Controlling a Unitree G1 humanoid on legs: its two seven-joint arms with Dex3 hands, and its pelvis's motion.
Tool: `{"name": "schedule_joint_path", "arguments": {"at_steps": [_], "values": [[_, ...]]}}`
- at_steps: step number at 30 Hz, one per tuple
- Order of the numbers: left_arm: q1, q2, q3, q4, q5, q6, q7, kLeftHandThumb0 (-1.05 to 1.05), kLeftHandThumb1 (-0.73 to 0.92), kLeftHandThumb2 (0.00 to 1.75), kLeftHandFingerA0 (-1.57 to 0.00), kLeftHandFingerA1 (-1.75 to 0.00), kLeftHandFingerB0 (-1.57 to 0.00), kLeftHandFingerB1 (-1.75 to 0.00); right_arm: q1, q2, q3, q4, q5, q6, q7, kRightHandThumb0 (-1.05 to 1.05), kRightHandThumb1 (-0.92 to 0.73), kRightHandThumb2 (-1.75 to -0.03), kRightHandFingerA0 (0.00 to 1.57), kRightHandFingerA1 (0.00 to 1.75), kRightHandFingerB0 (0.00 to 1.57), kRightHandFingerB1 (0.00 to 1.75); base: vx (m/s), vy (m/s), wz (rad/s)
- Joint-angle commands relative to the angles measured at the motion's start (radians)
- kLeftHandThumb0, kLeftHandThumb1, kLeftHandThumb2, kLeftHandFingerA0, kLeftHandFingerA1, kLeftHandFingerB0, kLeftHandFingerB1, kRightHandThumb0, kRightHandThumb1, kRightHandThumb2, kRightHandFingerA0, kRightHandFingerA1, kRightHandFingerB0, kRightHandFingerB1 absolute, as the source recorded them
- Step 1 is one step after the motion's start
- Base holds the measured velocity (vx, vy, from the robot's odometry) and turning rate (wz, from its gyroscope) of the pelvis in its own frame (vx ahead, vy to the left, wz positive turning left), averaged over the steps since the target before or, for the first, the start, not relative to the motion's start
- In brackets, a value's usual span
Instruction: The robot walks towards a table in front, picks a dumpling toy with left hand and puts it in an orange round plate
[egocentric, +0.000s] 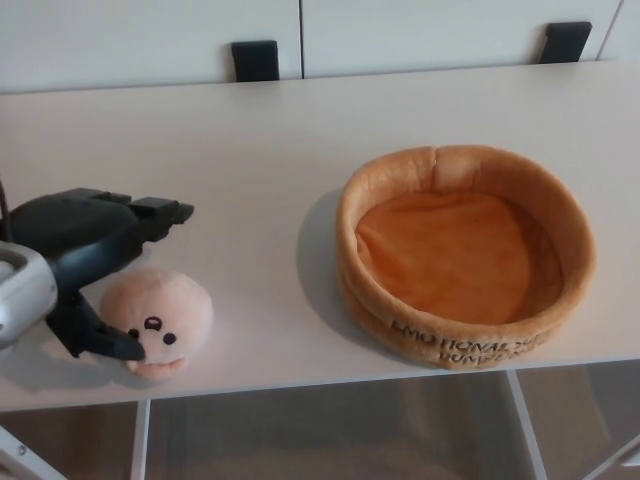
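Sitting on right side of white table (250, 150): orange round plate (465, 255), plush, raised rim, dark lettering on front wall, nothing in it. Two black brackets (254, 60) at table's far edge. Open tabletop between plate and dumpling toy (158, 320), nothing blocking. Toy near front-left edge, face up. Left hand (90, 265) straddles it, unclenched: fingers (155, 213) above the toy, thumb (110, 345) touching its left side. Not gripped yet.
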Motion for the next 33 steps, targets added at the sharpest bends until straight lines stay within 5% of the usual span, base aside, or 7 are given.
{"name": "schedule_joint_path", "arguments": {"at_steps": [1, 6, 13, 16, 29, 31, 33], "values": [[-0.004, -0.011, -0.003, 0.007, 0.043, 0.029, -0.036, -0.82, 0.41, 0.61, 0.00, -0.14, 0.00, -0.19, 0.000, -0.006, -0.008, 0.001, 0.014, 0.000, 0.011, -0.55, -0.59, -0.86, 0.55, 0.56, 0.23, 0.43, 0.00, 0.000, 0.00], [-0.006, -0.004, -0.031, 0.010, 0.047, 0.021, -0.108, -0.66, 0.37, 0.81, 0.00, -0.15, 0.00, -0.13, 0.002, -0.011, 0.005, -0.005, 0.006, -0.013, 0.010, -0.50, -0.72, -0.62, 0.65, 0.53, 0.29, 0.30, 0.00, 0.000, 0.00], [-0.020, -0.004, -0.048, 0.022, 0.047, 0.023, -0.173, -0.63, 0.37, 0.79, 0.00, -0.17, 0.00, -0.13, 0.003, -0.009, -0.001, -0.005, 0.016, -0.017, 0.018, -0.56, -0.59, -0.87, 0.57, 0.59, 0.22, 0.43, 0.00, 0.000, 0.00], [-0.021, -0.018, -0.042, 0.011, 0.014, 0.068, -0.229, 0.07, 0.42, 0.70, 0.00, -0.07, 0.00, -0.13, -0.001, -0.008, 0.005, -0.002, 0.010, -0.013, 0.015, -0.51, -0.69, -0.61, 0.63, 0.50, 0.28, 0.30, 0.00, 0.000, 0.00], [-0.065, -0.044, -0.098, 0.031, 0.050, 0.098, -0.329, 0.02, 0.46, 0.74, 0.00, -0.08, 0.00, -0.21, -0.005, -0.013, 0.017, -0.009, 0.007, -0.017, 0.029, -0.51, -0.69, -0.61, 0.60, 0.46, 0.28, 0.30, 0.00, 0.000, 0.00], [-0.078, -0.080, -0.119, 0.039, 0.082, 0.134, -0.318, -0.33, 0.24, 0.64, 0.00, -0.18, 0.00, -0.27, 0.000, -0.014, 0.031, -0.010, -0.005, -0.030, 0.027, -0.59, -0.59, -0.86, 0.52, 0.54, 0.20, 0.42, 0.00, 0.000, 0.00], [-0.077, -0.100, -0.132, 0.047, 0.107, 0.134, -0.288, -0.43, 0.35, 0.59, 0.00, -0.13, -0.02, -0.23, 0.000, -0.014, 0.031, -0.011, -0.002, -0.030, 0.029, -0.52, -0.72, -0.61, 0.57, 0.41, 0.26, 0.30, 0.00, 0.000, 0.00]]}}
